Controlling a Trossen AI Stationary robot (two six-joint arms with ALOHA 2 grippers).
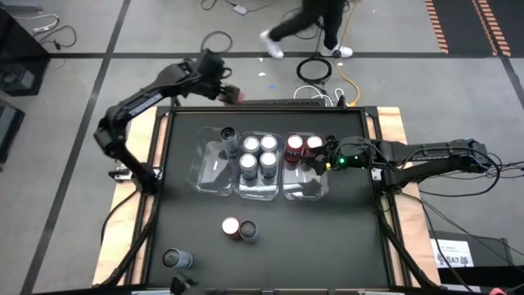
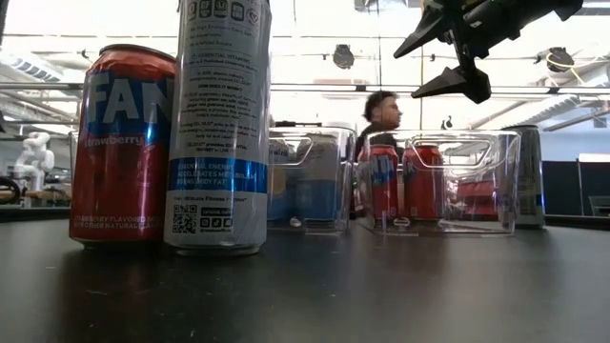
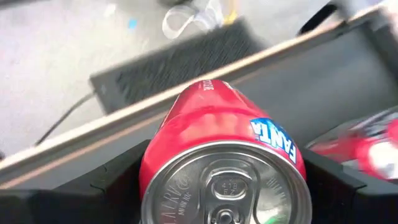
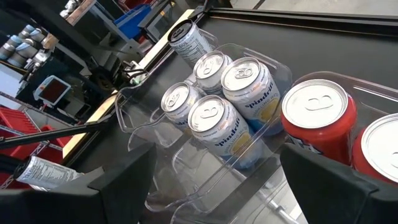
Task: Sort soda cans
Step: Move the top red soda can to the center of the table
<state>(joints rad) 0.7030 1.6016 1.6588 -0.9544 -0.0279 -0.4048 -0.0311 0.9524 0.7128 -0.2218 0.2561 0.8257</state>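
My left gripper [image 1: 230, 91] is raised over the table's far edge, shut on a red soda can [image 3: 217, 130]. My right gripper [image 1: 322, 156] hangs open above the right clear bin [image 1: 309, 193], which holds two red cans [image 1: 304, 147]. Nothing is between its fingers. The middle bin [image 1: 259, 194] holds several blue-silver cans [image 4: 224, 106]. One dark grey can [image 1: 228, 135] stands in the left bin [image 1: 205, 168]. A red can [image 2: 124, 143] and a taller silvery can [image 2: 219, 124] stand on their bases side by side on the mat near the front. Another can [image 1: 176, 260] is at the front left. My left gripper pinches the red can's side wall [image 3: 152, 165] near its top end, one finger [image 3: 112, 180] on each side. The can lies along the fingers, its silvery top [image 3: 227, 186] toward the wrist. It is lifted clear and tilted, bottom end pointing down and away.
The table's wooden far rim [image 3: 186, 87] and a black box with cables [image 3: 168, 62] lie under the held can. A person [image 1: 315, 24] walks on the floor beyond the table. Dark mat [image 1: 327, 246] stretches between the bins and the front edge.
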